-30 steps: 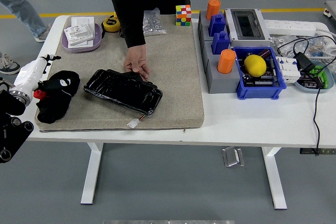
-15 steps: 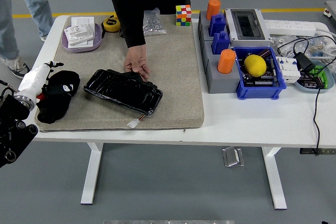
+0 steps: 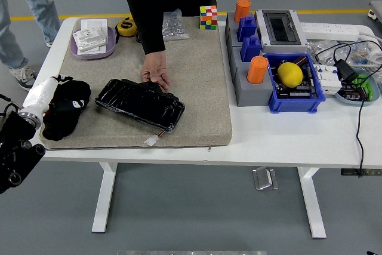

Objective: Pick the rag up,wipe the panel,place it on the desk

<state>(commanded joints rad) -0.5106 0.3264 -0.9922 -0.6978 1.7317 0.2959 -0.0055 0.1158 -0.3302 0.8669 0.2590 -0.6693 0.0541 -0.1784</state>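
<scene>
Our left hand (image 3: 55, 89) rests on the black rag (image 3: 65, 108) at the mat's (image 3: 203, 82) left edge; we cannot tell whether it grips. We judge pick-up is underway. Next we close, lift, and sweep right onto the panel (image 3: 140, 104), which a person's hand (image 3: 156, 76) steadies.

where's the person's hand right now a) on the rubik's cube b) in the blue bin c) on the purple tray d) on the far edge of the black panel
d: the person's hand rests on the far edge of the black panel, which lies on the tan mat.
</scene>
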